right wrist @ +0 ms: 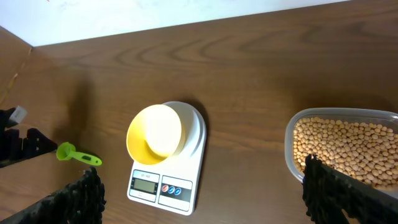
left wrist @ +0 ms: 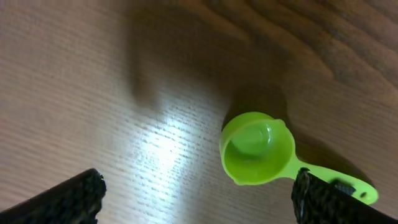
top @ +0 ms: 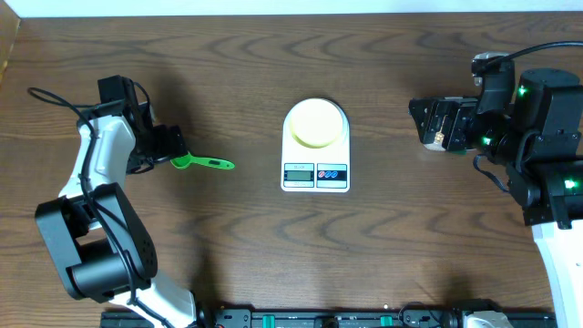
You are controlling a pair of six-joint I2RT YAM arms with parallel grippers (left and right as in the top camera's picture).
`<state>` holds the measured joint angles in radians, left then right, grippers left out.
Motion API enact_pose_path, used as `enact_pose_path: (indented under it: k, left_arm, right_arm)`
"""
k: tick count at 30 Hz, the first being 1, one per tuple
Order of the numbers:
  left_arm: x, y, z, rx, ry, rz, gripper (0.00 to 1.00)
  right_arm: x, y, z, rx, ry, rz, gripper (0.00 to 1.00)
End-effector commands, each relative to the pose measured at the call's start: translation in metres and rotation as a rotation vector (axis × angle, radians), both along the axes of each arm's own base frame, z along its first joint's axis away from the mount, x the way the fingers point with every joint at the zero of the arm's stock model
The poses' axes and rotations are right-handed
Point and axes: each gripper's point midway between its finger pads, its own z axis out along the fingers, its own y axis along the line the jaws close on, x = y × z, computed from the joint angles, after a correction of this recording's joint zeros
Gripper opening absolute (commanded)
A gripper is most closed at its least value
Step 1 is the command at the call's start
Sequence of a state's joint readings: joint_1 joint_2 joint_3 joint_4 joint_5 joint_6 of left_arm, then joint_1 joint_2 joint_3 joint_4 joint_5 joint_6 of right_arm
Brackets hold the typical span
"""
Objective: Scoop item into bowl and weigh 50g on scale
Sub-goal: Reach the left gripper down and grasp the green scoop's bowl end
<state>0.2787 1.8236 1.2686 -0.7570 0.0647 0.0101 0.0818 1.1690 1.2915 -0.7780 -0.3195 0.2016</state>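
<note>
Overhead, the wooden table (top: pixel 228 64), white wall (top: pixel 273 7) beyond its far edge, bears the scale (top: pixel 315 175) at centre, bowl (top: pixel 316 123) on it. My left gripper (left wrist: pixel 199 199) gapes over a green scoop (left wrist: pixel 258 149); my right gripper (right wrist: pixel 208 199) gapes empty. Only my right wrist shows the beans (right wrist: pixel 348 146), in a clear tub (right wrist: pixel 291 134).

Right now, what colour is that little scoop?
The scoop is bright lime green, clearest in the left wrist view.

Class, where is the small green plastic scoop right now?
Overhead view: the small green plastic scoop lies at the left, right by the left tool, well left of the white digital scale.
</note>
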Motion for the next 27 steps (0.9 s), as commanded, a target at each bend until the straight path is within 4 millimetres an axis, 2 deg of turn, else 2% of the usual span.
enact_pose_path:
  k: [1, 5, 13, 16, 23, 25, 27]
  left_arm:
    - [0.001, 0.009, -0.003, 0.052, 0.021, -0.034, 0.86]
    - [-0.004, 0.016, -0.014, 0.089, 0.067, -0.039, 0.85]
    - [-0.008, 0.016, -0.03, 0.078, 0.11, -0.038, 0.85]
    - [-0.008, 0.016, -0.037, 0.075, 0.122, -0.039, 0.81]
    - [-0.004, 0.017, -0.038, 0.079, 0.107, -0.033, 0.53]
    - [-0.003, 0.018, -0.037, 0.079, 0.101, -0.022, 0.49]
    - [-0.002, 0.018, -0.037, 0.078, 0.098, -0.017, 0.4]
  right_arm:
    - [0.001, -0.002, 0.007, 0.001, -0.018, -0.018, 0.99]
    - [0.002, -0.006, 0.007, -0.011, -0.019, -0.04, 0.99]
    - [0.003, -0.006, 0.008, -0.006, -0.019, -0.044, 0.99]
    - [0.003, -0.006, 0.008, -0.005, -0.022, -0.044, 0.99]
    - [0.003, -0.006, 0.008, -0.005, -0.021, -0.044, 0.99]
    - [0.003, -0.006, 0.008, -0.005, -0.021, -0.044, 0.99]
    - [0.003, -0.006, 0.008, -0.005, -0.022, -0.044, 0.99]
